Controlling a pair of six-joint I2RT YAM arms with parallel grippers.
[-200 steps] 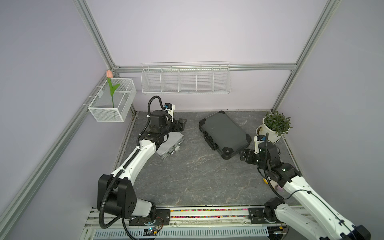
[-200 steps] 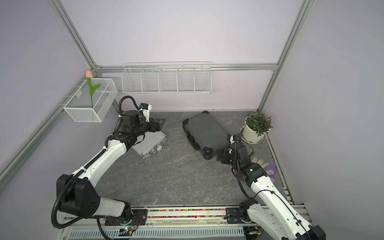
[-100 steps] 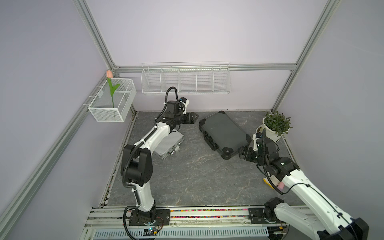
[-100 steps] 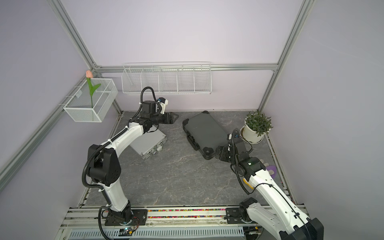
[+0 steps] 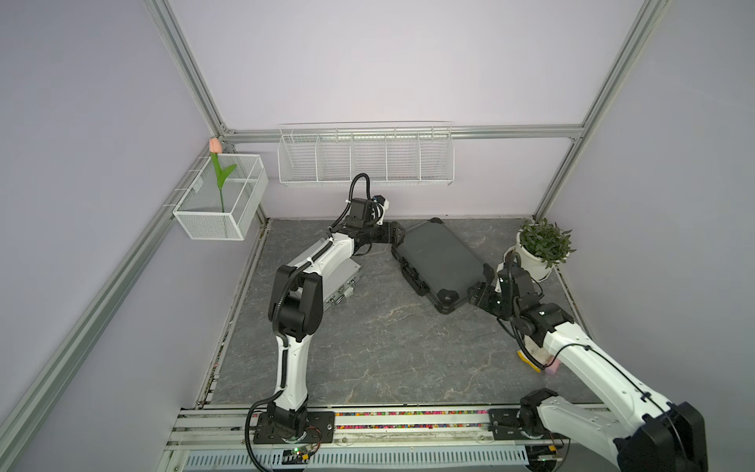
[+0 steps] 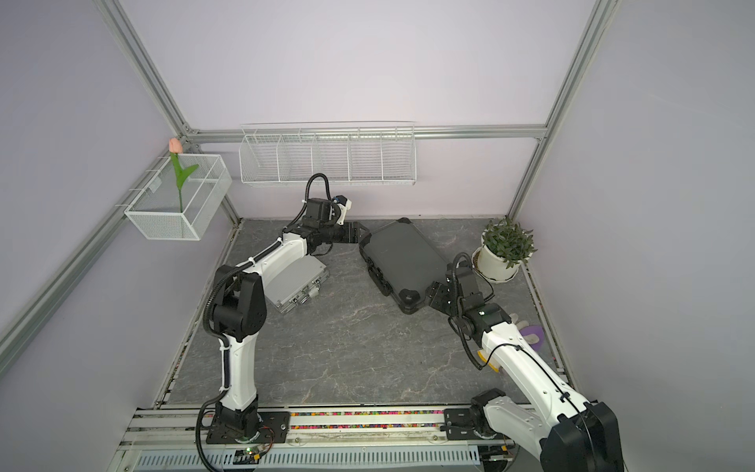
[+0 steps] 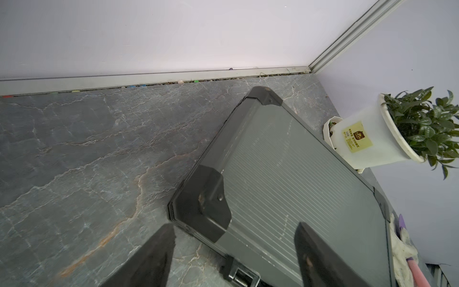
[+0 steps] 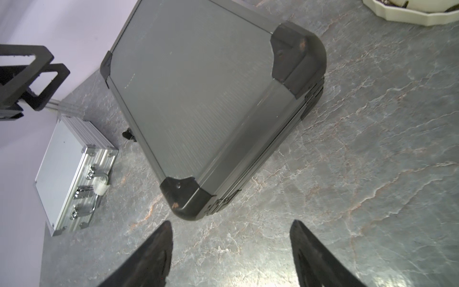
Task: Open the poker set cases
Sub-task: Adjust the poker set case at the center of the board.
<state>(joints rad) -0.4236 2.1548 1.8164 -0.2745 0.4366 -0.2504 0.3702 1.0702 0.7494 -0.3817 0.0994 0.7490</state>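
Two poker set cases lie shut on the grey stone table. The large dark one point(image 5: 439, 261) point(image 6: 402, 261) sits slanted in the middle. The smaller silver ribbed one point(image 5: 341, 282) point(image 8: 67, 171) lies partly under my left arm, its latches facing front. My left gripper point(image 5: 394, 235) point(image 7: 234, 226) is open, and its fingers point(image 7: 159, 251) are still above and just short of the dark case's far-left black corner point(image 7: 203, 203), close to a metal latch point(image 7: 242, 274). My right gripper point(image 5: 478, 294) point(image 8: 231, 223) is open and empty, just short of the dark case's near corner point(image 8: 188, 198).
A potted plant point(image 5: 539, 249) in a white pot stands right of the dark case. A cloth and a purple thing point(image 6: 531, 333) lie by the right edge. A wire rack point(image 5: 365, 157) hangs on the back wall, and a mesh box with a tulip point(image 5: 222, 204) on the left wall.
My left arm has swung right from over the silver case to the dark case's far corner. My right gripper has edged nearer the dark case's near corner and its jaws have narrowed a little.
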